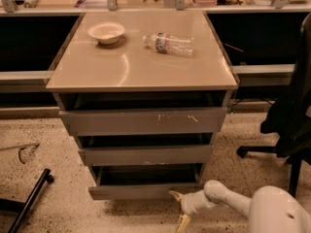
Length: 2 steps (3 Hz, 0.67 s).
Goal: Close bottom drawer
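Observation:
The bottom drawer [146, 191] is the narrowest and lowest of three grey drawers in the cabinet. It stands pulled out, its dark tray showing above a low plain front panel. My gripper [180, 208] is on the floor side at the drawer's lower right corner, on the end of my white arm [228, 203]. One yellowish finger [175, 194] points at the front panel's right end, the other [183, 223] points down toward the floor. The fingers are spread and hold nothing.
The mid-width drawer [146, 154] and the widest drawer [143, 121] with pale scratches are also pulled out. On the cabinet top [97, 69] sit a white bowl [106, 32] and a lying plastic bottle [168, 43]. An office chair [291, 120] stands right. A black bar [29, 200] lies on the floor left.

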### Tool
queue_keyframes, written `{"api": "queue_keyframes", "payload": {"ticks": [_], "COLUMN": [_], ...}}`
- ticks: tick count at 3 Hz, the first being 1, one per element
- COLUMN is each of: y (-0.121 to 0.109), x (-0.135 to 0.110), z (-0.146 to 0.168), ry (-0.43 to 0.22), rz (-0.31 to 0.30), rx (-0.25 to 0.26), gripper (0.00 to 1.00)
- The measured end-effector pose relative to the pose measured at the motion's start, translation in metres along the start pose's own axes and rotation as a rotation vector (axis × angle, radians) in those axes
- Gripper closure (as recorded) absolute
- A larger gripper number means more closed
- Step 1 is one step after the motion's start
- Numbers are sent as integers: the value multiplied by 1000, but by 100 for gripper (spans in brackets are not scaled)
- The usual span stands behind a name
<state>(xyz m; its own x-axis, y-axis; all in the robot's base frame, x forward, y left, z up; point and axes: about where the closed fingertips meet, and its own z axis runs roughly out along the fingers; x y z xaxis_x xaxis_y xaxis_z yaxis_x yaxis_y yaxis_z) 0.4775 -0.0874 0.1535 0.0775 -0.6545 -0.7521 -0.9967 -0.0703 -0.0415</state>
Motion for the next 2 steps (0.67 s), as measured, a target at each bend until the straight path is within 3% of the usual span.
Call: {"api": "queue_keyframes", "payload": {"ticks": [1, 2], "y": [-30, -60], "x": [3, 2], "z": [16, 25], "ry": [-13, -18], "rz": [-42, -88], "rx": [22, 82], "gripper": [0, 0]}}
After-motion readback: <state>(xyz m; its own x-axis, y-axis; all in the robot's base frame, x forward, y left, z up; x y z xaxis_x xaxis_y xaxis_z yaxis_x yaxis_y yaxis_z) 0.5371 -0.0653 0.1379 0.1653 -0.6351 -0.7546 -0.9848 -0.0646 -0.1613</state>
